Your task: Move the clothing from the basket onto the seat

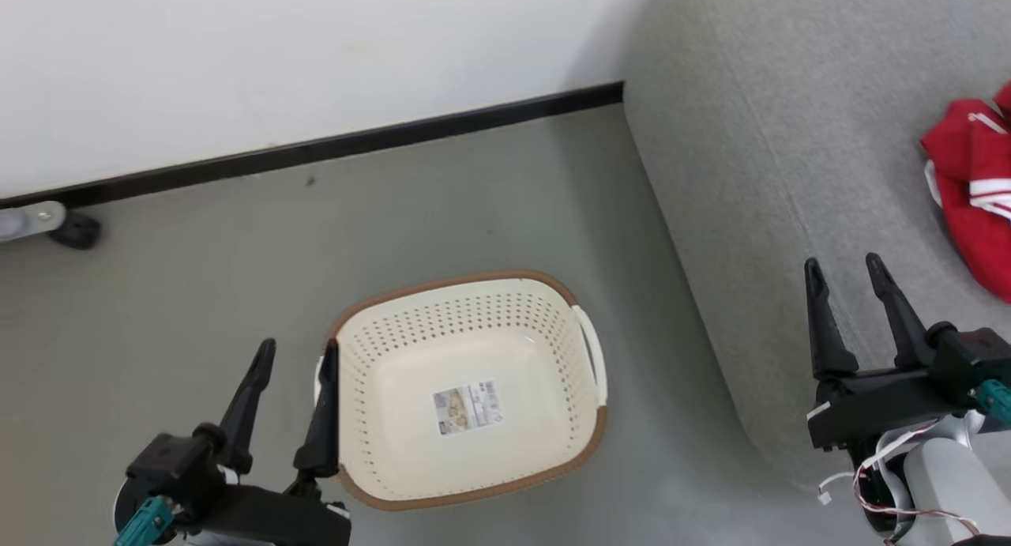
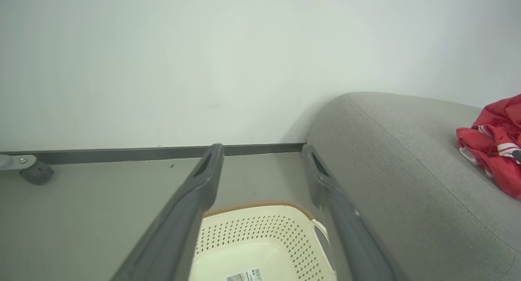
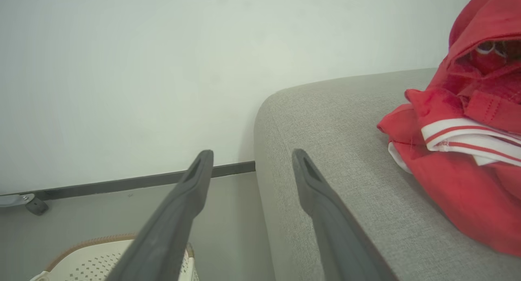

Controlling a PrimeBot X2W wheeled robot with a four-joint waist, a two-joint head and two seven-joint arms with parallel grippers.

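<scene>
Nearest the camera, the left gripper (image 1: 300,347) is held released, its two dark fingers spread with nothing between them; its inner finger is seen against the basket's (image 1: 442,284) left rim, though contact cannot be told. The right gripper (image 1: 842,261) is likewise held spread and unladen, well to the right of the basket, over the near edge of the seat (image 1: 758,175). The basket is stood on the grey floor (image 1: 197,293), with a paper label (image 1: 467,408) shown on its bottom. Just right of the basket the seat is found, and upon it, farther right, the clothing (image 1: 975,206) is laid in a crumpled heap. Beyond the basket a black baseboard (image 1: 355,143) and a white wall (image 1: 276,56) are seen.
</scene>
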